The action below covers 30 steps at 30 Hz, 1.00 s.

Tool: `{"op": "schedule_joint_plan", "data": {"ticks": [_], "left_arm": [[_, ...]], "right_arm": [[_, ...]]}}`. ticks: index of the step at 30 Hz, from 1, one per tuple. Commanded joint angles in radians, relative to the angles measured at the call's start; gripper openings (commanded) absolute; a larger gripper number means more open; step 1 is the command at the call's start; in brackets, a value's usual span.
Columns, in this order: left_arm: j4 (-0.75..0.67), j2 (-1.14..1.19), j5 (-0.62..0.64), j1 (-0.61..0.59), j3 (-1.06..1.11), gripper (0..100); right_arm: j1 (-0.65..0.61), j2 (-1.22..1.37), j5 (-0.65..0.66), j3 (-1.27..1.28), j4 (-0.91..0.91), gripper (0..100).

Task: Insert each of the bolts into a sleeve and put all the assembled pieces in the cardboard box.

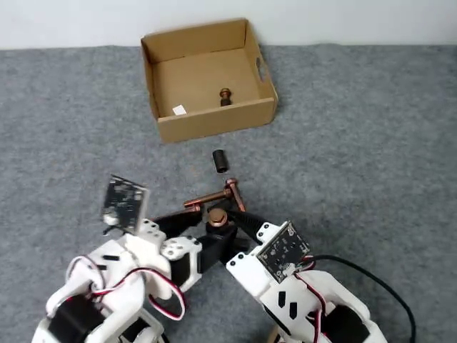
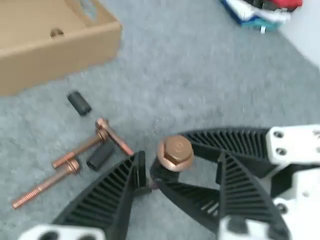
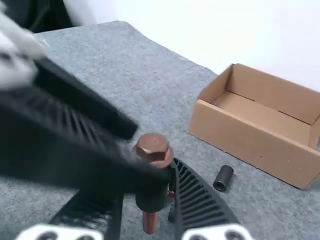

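Left pincer (image 2: 146, 171) is open around the black sleeve (image 3: 152, 192), a copper bolt (image 1: 218, 216) standing upright through it, beside three loose bolts (image 1: 207, 199). Right pincer (image 3: 148, 205) is clenched on the same piece. One assembled piece (image 1: 225, 96) lies in the cardboard box (image 1: 214, 121).

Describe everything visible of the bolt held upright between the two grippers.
The bolt is copper-coloured metal with a flanged hex head. It stands upright, its shank inside a black sleeve, the threaded tip poking out below. The right gripper clamps the sleeve; the left gripper is open around it.
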Motion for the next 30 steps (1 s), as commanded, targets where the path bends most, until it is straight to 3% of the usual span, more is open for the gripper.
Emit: {"op": "schedule_joint_plan", "data": {"ticks": [1, 4, 8, 12, 16, 24, 30], "left_arm": [[0.002, 0.003, -0.037, -0.044, -0.094, 17], [-0.009, 0.003, -0.097, -0.140, -0.117, 1], [-0.028, 0.005, -0.183, -0.351, -0.102, 0], [-0.049, 0.003, -0.270, -0.545, 0.048, 0], [-0.095, 0.003, -0.315, -0.681, 0.232, 0], [-0.258, 0.003, -0.454, -0.724, 0.530, 0], [-0.384, 0.003, -0.453, -0.724, 0.676, 0]], "right_arm": [[0.012, -0.010, 0.002, -0.011, -0.024, 0.8], [0.071, -0.010, 0.002, -0.009, -0.024, 0.8], [0.189, -0.010, 0.000, -0.011, -0.024, 0.8], [0.283, -0.010, -0.006, -0.005, -0.019, 0.8], [0.400, -0.008, -0.153, -0.005, 0.062, 0.8], [0.467, 0.019, -0.215, -0.051, 0.120, 0.8], [0.463, 0.325, -0.279, -0.247, 0.111, 0.8]]}}
